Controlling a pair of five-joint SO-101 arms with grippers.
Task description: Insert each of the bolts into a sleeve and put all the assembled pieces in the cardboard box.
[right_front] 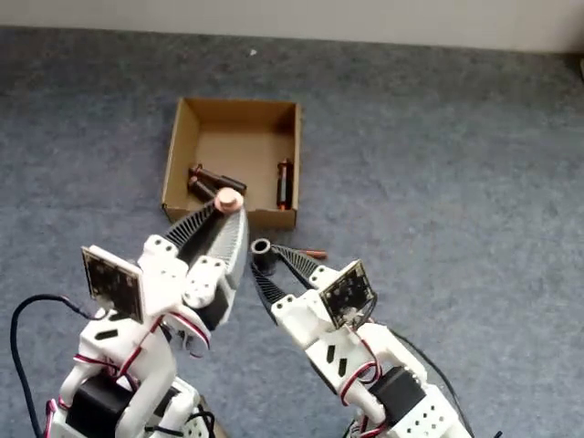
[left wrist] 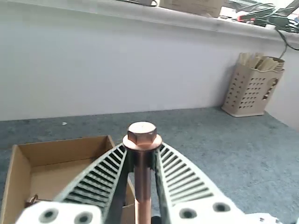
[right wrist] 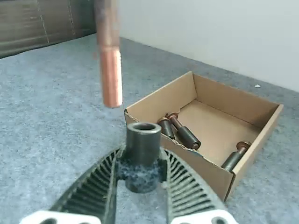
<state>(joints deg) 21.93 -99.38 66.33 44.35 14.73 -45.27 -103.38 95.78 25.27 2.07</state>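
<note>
Presently three assembled pieces lie in the cardboard box (right_front: 242,146): a pair (right_front: 210,179) close together by one side wall and a single one (right_front: 285,183) along the opposite wall. A fourth assembly is in hand but not made. The left claw (left wrist: 141,150) is clamped on a copper-coloured bolt (left wrist: 141,136) just under its flanged hex head, with the shank hanging straight down. The right claw (right wrist: 142,157) is clamped on a dark sleeve (right wrist: 142,142), held upright with its open mouth facing up, just outside the box's near wall. From the right wrist, the tip of the bolt hangs above the sleeve's mouth and off to one side, clear of it, so the shank has not entered the bore. The overhead view agrees, with the bolt head over the box's near wall and the sleeve a little nearer the arms. One more copper-coloured piece (right_front: 313,253), apparently a loose bolt, lies on the grey carpeted tabletop (right_front: 456,164) just beside the right claw; no spare sleeve for it can be made out. By this reading the job is past halfway. Still outstanding are lining up and seating the held bolt, boxing that piece, and dealing with the loose bolt.
</note>
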